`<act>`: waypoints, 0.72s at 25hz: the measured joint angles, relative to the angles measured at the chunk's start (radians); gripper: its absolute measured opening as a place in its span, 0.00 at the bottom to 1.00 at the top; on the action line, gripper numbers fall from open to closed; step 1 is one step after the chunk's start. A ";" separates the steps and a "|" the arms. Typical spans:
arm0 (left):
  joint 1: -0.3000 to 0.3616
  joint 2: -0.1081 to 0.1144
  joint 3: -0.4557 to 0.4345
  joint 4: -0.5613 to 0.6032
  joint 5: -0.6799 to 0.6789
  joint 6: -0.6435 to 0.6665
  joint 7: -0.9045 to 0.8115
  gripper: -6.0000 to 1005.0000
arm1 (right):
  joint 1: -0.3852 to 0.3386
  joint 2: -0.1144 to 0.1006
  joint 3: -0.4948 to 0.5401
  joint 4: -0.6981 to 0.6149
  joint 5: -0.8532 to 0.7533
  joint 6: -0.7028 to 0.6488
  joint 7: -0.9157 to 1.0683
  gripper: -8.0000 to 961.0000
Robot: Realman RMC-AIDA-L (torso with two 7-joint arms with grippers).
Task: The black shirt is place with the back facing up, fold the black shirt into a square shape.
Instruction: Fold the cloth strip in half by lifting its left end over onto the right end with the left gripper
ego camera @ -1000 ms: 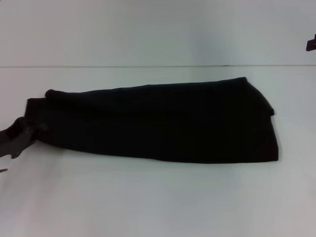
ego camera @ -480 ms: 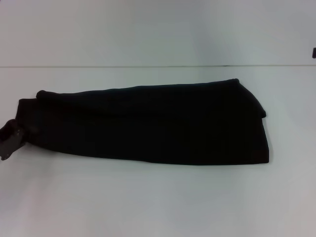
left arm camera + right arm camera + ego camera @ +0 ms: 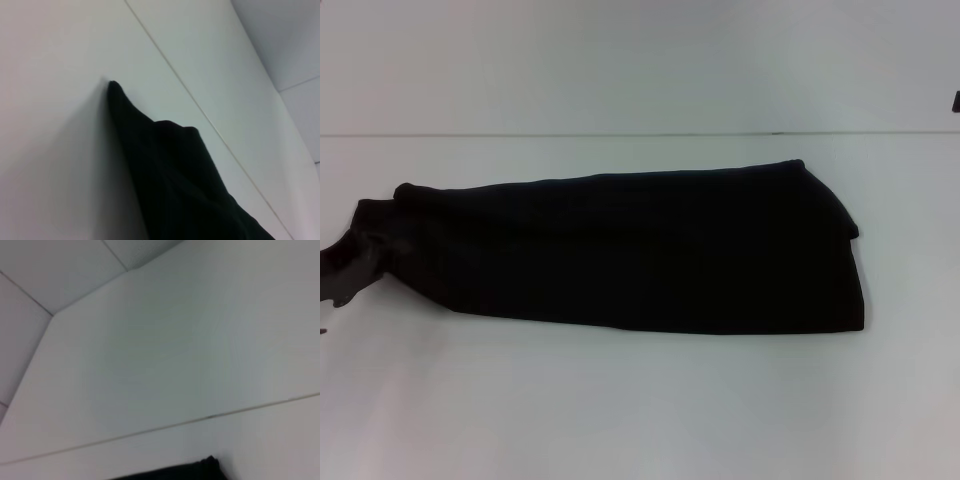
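White tabletop (image 3: 640,400), thin dark seam (image 3: 620,134) across its far part, soft even light

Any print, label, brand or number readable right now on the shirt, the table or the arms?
None can be read in any view.
The black shirt, folded into a long band, shows only plain dark cloth.
The white table is bare of marks apart from a thin seam line.
The left gripper, at the shirt's left end, shows no marking.
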State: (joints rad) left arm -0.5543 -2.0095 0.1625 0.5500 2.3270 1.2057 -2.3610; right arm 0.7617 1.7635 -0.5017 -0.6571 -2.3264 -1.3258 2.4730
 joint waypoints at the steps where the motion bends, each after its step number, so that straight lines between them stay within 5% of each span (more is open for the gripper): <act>1: -0.003 0.000 0.000 0.000 0.000 0.002 0.000 0.07 | -0.003 -0.001 0.005 0.001 0.007 0.003 0.003 0.62; 11: -0.064 -0.003 0.022 0.088 -0.004 0.141 -0.035 0.07 | 0.039 -0.100 -0.057 -0.006 -0.084 -0.112 0.202 0.62; 15: -0.119 -0.008 0.023 0.108 -0.006 0.216 -0.062 0.07 | 0.053 -0.106 -0.059 -0.036 -0.133 -0.169 0.226 0.62; 18: -0.173 -0.032 0.048 0.130 -0.008 0.248 -0.064 0.07 | 0.055 -0.104 -0.062 -0.042 -0.141 -0.184 0.229 0.62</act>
State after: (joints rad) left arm -0.7277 -2.0411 0.2102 0.6798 2.3194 1.4534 -2.4255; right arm 0.8166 1.6596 -0.5637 -0.6991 -2.4674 -1.5095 2.7019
